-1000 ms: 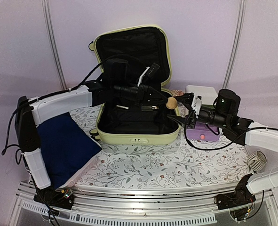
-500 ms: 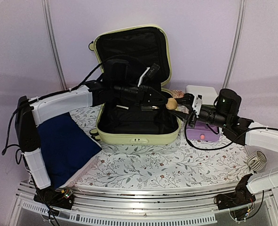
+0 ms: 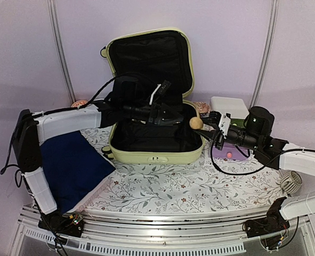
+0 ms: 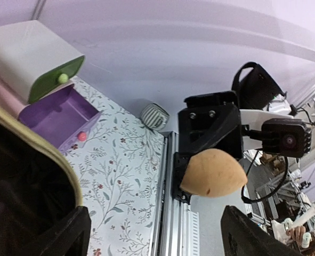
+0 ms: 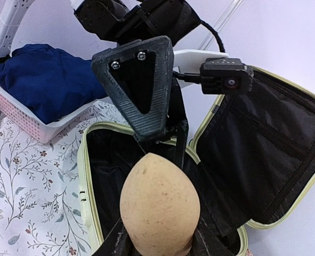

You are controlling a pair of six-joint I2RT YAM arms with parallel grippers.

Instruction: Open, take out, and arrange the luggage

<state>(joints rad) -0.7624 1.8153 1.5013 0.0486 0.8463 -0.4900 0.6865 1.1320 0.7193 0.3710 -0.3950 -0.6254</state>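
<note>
Judged step: taking out. The luggage [image 3: 154,158] lay open mid-table, lid upright at 12 o'clock. Over its 3 o'clock rim the right gripper [image 3: 204,127] clasped a tan sponge [image 3: 195,124]; the left gripper [image 3: 179,118] stood spread wide. The next move called for carrying the sponge clear.

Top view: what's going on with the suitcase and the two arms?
The luggage lies open on the table, lid up. The right claw grips a tan egg-shaped sponge near the case's right edge. The left claw, reaching over the case, is open beside the sponge and holds nothing. A blue cloth sits in the basket on the left. The small box has its purple drawer pulled out.
</note>
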